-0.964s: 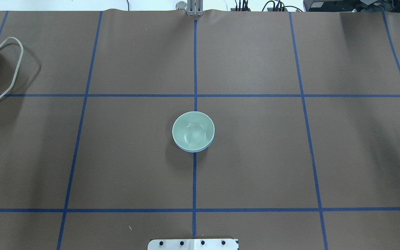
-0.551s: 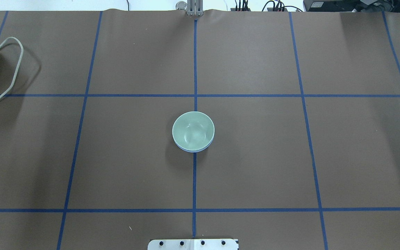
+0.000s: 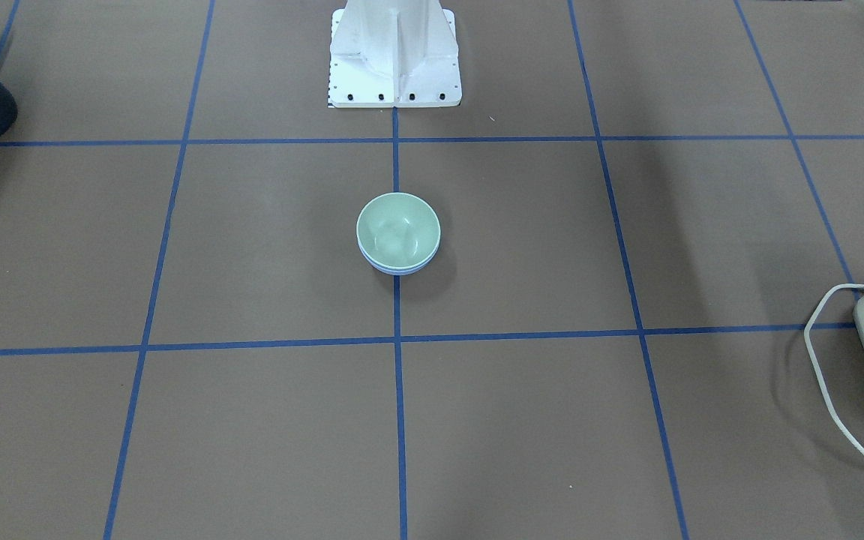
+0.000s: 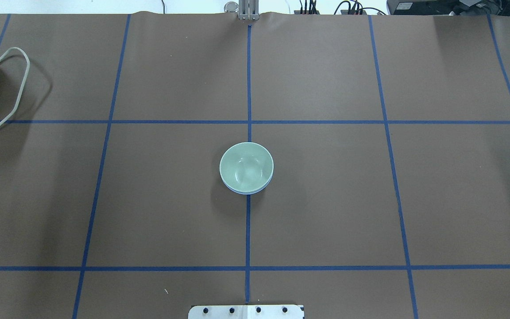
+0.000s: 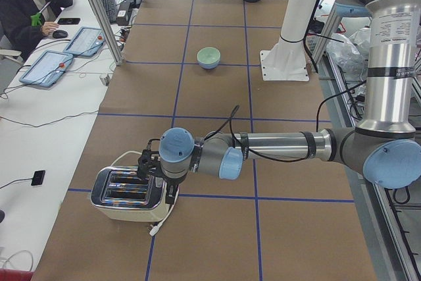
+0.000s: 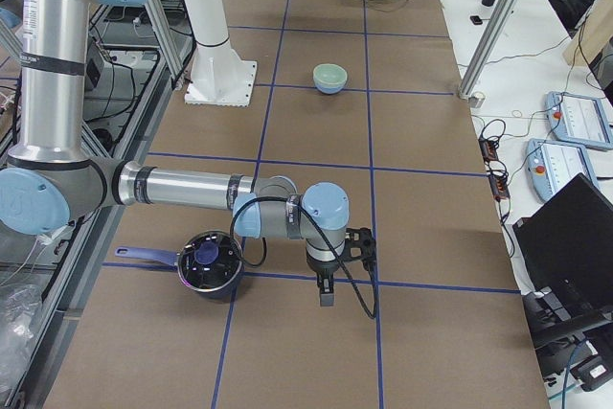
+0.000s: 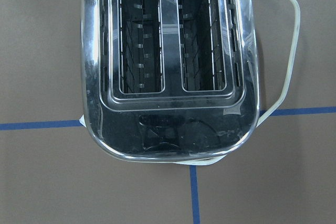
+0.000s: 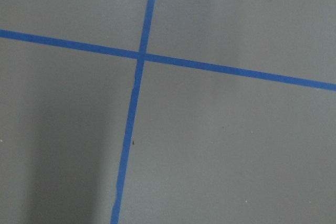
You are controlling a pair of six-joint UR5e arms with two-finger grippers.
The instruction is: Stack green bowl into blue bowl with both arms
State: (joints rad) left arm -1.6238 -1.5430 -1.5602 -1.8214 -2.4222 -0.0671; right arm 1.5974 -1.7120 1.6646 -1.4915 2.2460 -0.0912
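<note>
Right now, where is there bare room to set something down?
Bare paper surrounds the stacked green bowl and blue bowl on every side, out to the pedestal. Crowded only at the ends: left arm over the toaster, right arm beside the pot.

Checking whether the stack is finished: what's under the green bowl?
The blue bowl sits under the green bowl. Only a thin crescent of its rim shows. Its inside and base are covered by the green bowl.

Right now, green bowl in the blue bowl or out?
In: green bowl sits nested in the blue bowl, only a blue rim sliver showing below it.
</note>
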